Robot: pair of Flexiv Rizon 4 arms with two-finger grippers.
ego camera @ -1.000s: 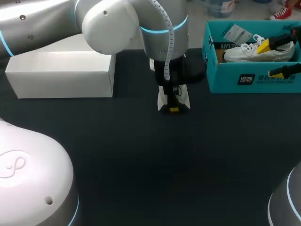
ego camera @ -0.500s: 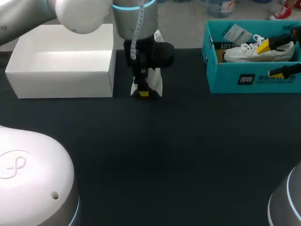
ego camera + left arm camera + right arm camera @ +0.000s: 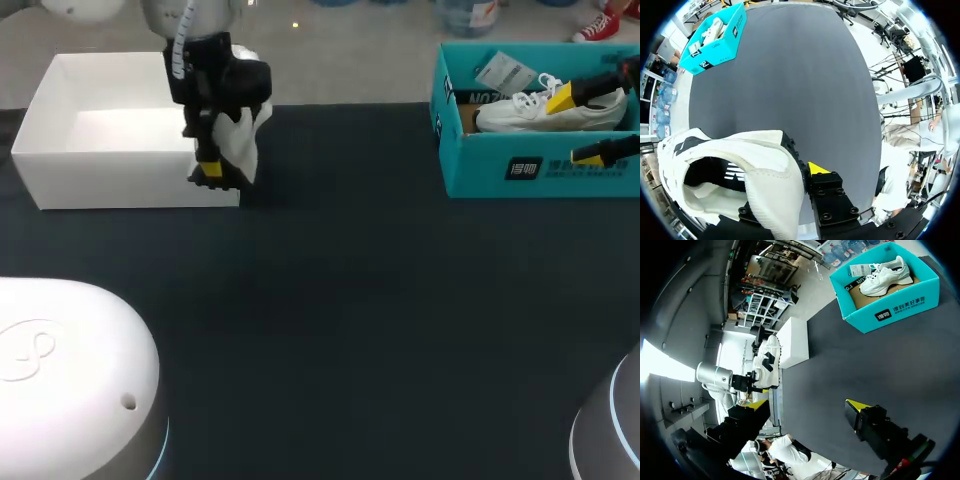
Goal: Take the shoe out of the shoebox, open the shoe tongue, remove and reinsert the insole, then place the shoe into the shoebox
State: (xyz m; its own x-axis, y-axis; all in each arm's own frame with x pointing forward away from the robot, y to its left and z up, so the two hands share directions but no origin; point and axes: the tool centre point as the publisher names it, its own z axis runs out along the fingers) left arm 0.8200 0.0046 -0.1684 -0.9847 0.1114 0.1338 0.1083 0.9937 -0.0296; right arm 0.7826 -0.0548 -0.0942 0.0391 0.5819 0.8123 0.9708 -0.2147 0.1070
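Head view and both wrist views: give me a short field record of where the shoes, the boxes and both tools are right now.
left tool: shut on the held shoe, by the white box's right end
held shoe: white with black accents, opening facing the left wrist camera
white box: open, at the table's far left, nothing visible inside
teal shoebox: open, at the table's far right
second sneaker: white, lying inside the teal shoebox
right tool: open, holding nothing, pointing toward the teal shoebox
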